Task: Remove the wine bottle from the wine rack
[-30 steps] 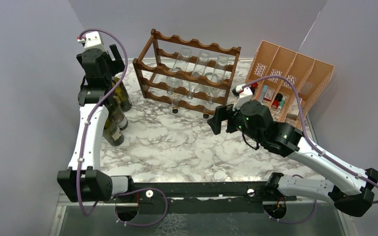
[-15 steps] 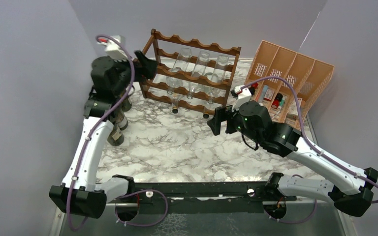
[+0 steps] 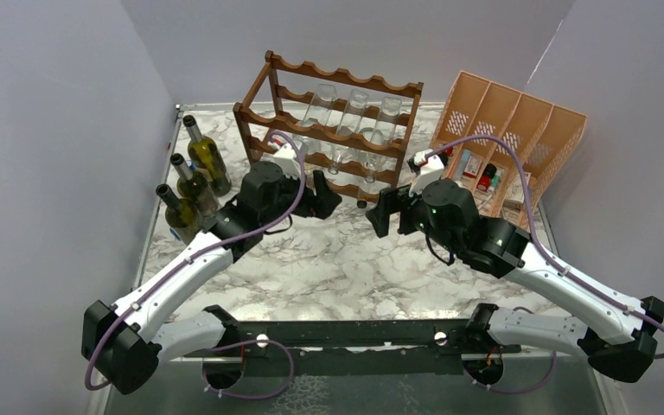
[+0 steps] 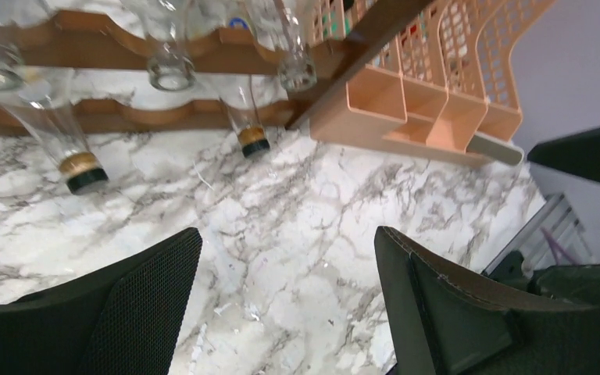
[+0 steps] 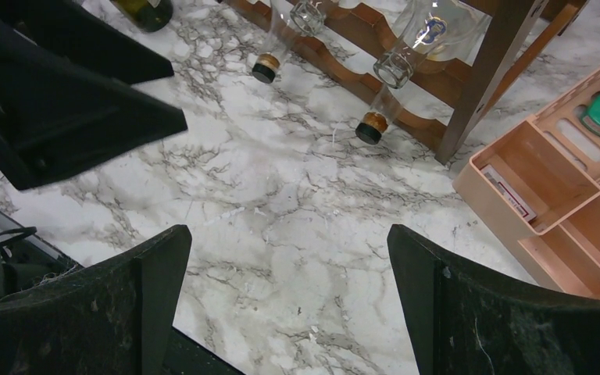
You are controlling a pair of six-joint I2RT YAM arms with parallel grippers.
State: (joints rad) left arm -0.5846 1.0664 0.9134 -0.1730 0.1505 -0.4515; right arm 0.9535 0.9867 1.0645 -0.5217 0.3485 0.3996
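- Grey-veined marble desk, lilac walls all round. The wine rack stands just beyond both my pincers.
- Left pincer: released, empty, high over the desk, just short of the rack's bottom rail.
- Right pincer: released, empty, near the rack's right end post.
- Nearest wine bottle: clear glass, lying in a lower tier, capped neck jutting out straight ahead of my left pincer. A second capped neck sits ahead-left.
- Judgement: centre on one neck, straddle it behind the cap, clench, then draw straight back along the bottle's axis, keeping off its neighbours.
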